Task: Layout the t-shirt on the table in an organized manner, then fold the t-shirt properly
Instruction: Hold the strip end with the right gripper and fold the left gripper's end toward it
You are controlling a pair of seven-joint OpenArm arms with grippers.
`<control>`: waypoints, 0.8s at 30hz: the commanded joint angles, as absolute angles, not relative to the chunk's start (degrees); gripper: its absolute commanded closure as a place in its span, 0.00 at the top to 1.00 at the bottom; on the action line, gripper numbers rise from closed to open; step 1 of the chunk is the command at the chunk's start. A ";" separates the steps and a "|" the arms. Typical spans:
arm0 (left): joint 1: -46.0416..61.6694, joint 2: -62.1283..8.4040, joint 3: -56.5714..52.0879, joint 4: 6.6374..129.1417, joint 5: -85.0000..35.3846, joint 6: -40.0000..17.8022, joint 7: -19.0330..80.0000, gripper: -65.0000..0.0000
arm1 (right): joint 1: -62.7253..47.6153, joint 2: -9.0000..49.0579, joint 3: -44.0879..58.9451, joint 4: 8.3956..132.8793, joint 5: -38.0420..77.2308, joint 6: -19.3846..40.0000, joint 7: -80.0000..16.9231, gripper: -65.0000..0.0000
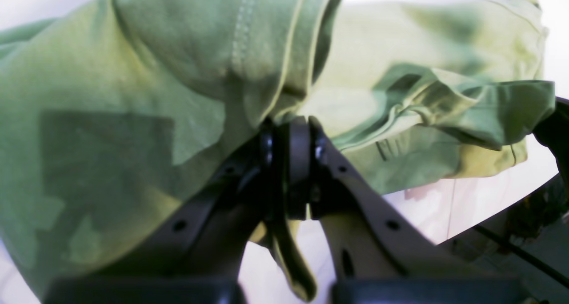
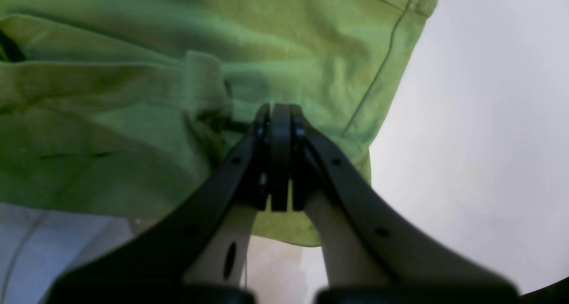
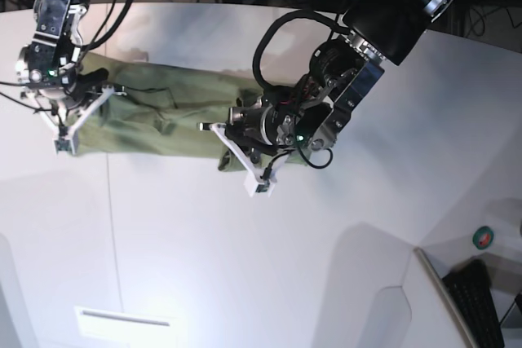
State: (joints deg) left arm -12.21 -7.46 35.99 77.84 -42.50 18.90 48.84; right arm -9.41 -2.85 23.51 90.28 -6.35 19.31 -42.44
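The olive-green t-shirt is stretched as a bunched band across the far part of the white table, between my two grippers. My left gripper is shut on the shirt's right end. In the left wrist view the closed fingertips pinch folded cloth, and a strip hangs down between the fingers. My right gripper is shut on the shirt's left end. In the right wrist view it grips the cloth near a hemmed corner. The shirt is creased and folded over itself, not flat.
A thin dark seam runs down the table. The table's white top lies below the left gripper. A keyboard and a green tape roll sit off the table at lower right. Cables lie behind the far edge.
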 commanded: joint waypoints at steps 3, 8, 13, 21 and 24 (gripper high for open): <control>-12.97 -6.99 35.82 79.08 -43.03 18.51 48.22 0.00 | -8.84 -2.51 23.60 91.30 -6.02 19.03 -41.63 0.00; -12.62 -7.25 36.00 79.69 -43.12 18.51 48.40 0.00 | -8.75 -2.51 23.60 91.30 -6.02 19.03 -41.63 0.00; -11.91 -7.52 36.00 81.63 -43.30 18.51 48.92 0.00 | -8.13 -2.51 23.60 91.21 -6.02 19.03 -41.63 0.00; -12.44 -7.16 35.56 81.71 -43.03 18.51 54.37 0.00 | -8.04 -2.59 23.52 91.21 -6.02 19.03 -41.63 0.00; -12.44 -7.16 35.56 81.36 -43.03 18.51 54.11 0.00 | -8.04 -2.59 23.52 91.21 -6.02 19.03 -41.63 0.00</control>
State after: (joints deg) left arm -11.29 -7.64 35.79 80.51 -42.52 18.90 54.68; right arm -8.60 -2.98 23.51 90.28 -6.22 19.31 -42.46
